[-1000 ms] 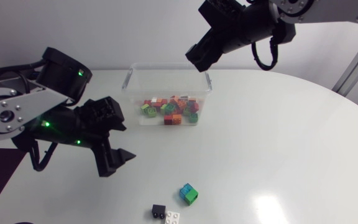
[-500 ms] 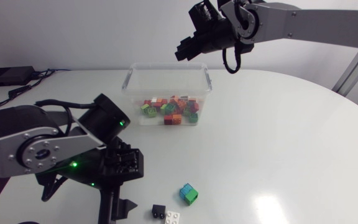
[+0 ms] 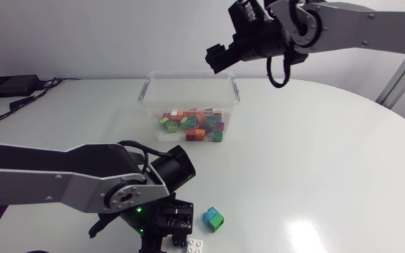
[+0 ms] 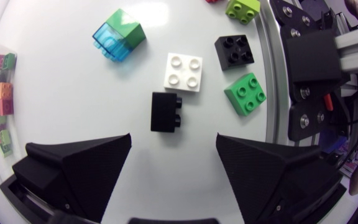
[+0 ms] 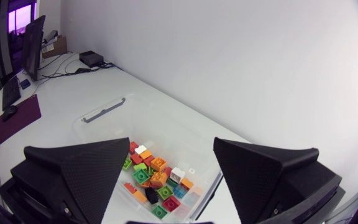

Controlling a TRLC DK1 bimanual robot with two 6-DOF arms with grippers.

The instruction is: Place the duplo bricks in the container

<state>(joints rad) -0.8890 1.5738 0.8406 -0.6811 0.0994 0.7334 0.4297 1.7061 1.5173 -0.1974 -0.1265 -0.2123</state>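
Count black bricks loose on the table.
2. One black brick lies ahead of the left gripper, by the white brick; a second black brick stands beside the green brick. More may be hidden.

This is a robotics lab or test bench, not a home or a shop. Two jointed machine arms, the left arm point(image 3: 62, 186) and the right arm point(image 3: 371, 24), have bare silver-grey links, black joints and loose black cables, and both reach over one plain white table point(image 3: 315, 154). A small green status light point(image 3: 137, 209) glows on the left arm (the only homely things are toy bricks point(image 3: 192, 125) in a clear plastic container point(image 3: 188, 74)).
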